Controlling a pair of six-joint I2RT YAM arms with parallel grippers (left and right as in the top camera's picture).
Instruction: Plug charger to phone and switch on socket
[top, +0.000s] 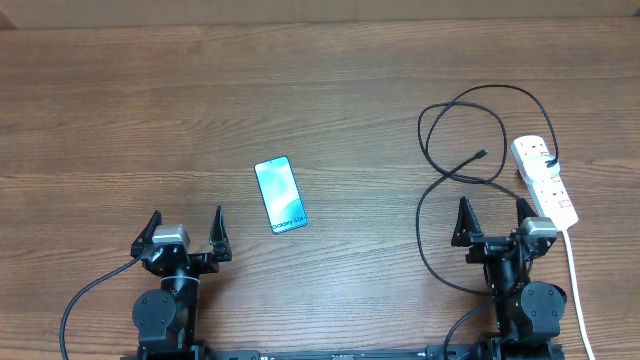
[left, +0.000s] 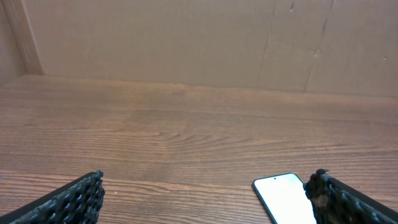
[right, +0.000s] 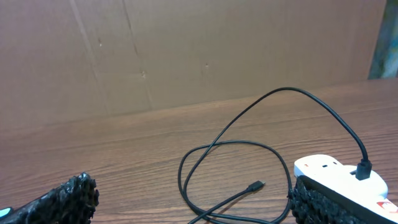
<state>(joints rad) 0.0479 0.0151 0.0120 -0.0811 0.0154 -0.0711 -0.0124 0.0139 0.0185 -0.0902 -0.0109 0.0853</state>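
The phone (top: 280, 194) lies flat on the wooden table, blue screen up, ahead and right of my left gripper (top: 186, 232), which is open and empty. In the left wrist view the phone (left: 283, 194) sits beside the right finger. The charger cable (top: 440, 180) loops on the table, its connector tip (top: 482, 154) free; its other end is plugged into the white socket strip (top: 543, 180). My right gripper (top: 496, 222) is open and empty, just in front of the loop and strip. The right wrist view shows the tip (right: 256, 185) and the strip (right: 339, 176).
The strip's white lead (top: 574, 285) runs toward the front edge past my right arm base. Black base cables (top: 80, 300) curl beside both arm bases. A brown board wall (left: 199, 43) stands behind the table.
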